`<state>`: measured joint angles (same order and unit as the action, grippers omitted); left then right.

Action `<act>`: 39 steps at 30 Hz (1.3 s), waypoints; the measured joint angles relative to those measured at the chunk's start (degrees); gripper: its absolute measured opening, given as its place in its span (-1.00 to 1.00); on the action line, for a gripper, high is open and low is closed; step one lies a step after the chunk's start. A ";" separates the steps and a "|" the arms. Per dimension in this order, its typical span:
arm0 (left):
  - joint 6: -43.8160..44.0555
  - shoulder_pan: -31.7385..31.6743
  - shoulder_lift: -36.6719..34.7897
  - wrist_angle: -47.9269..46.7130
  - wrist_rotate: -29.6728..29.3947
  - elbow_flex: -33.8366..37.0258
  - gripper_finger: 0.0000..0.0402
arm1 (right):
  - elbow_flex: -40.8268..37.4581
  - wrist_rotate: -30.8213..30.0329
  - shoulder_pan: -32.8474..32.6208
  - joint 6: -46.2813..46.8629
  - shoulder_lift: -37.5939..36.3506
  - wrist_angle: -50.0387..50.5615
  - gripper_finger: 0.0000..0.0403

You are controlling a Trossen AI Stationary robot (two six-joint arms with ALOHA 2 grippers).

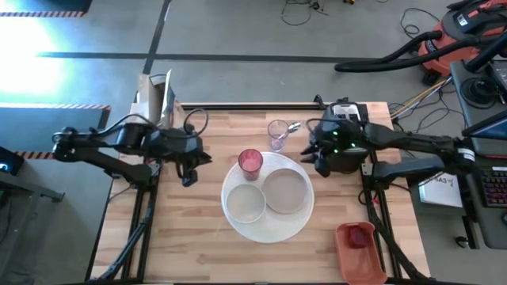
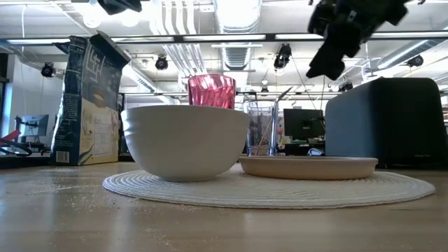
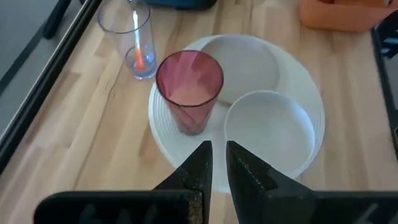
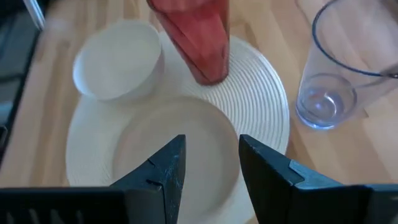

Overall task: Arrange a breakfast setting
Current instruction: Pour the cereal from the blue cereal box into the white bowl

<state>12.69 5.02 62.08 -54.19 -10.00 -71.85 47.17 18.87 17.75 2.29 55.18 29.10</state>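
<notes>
A round white woven placemat (image 1: pixel 269 229) lies mid-table. On it stand a white bowl (image 1: pixel 244 203), a small pale plate (image 1: pixel 285 190) and a pink translucent cup (image 1: pixel 250 161). A clear glass (image 1: pixel 277 134) with a metal spoon (image 1: pixel 293 127) in it stands on the wood behind the mat. My left gripper (image 1: pixel 188 177) hovers left of the mat, shut and empty. My right gripper (image 1: pixel 320 163) hovers at the mat's far right edge, open and empty, above the plate (image 4: pixel 168 149). Something small and red (image 1: pixel 358 236) lies in an orange container. No toast slice shows.
The orange container (image 1: pixel 361 253) sits at the table's near right corner. A cereal box (image 1: pixel 155 96) stands at the far left edge. A dark box-shaped appliance (image 2: pixel 385 122) stands at the far right. Bare wood lies left of and in front of the mat.
</notes>
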 joint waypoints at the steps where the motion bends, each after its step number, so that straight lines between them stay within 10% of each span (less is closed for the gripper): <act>1: 0.00 0.20 -0.93 1.74 0.02 1.61 -0.85 | -1.89 0.01 -0.10 1.06 -1.68 -2.11 -0.31; 18: 0.50 1.33 -5.02 34.56 0.05 30.11 -0.85 | -24.48 -0.01 -4.91 5.66 -15.44 -31.38 -0.31; 39: -0.15 1.38 -5.05 38.74 0.07 31.53 -0.85 | -46.42 -1.62 -4.87 8.53 -15.31 -66.57 -0.31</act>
<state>12.53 6.39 57.04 -15.45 -9.93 -40.32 0.75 17.26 12.88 10.83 39.87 -37.46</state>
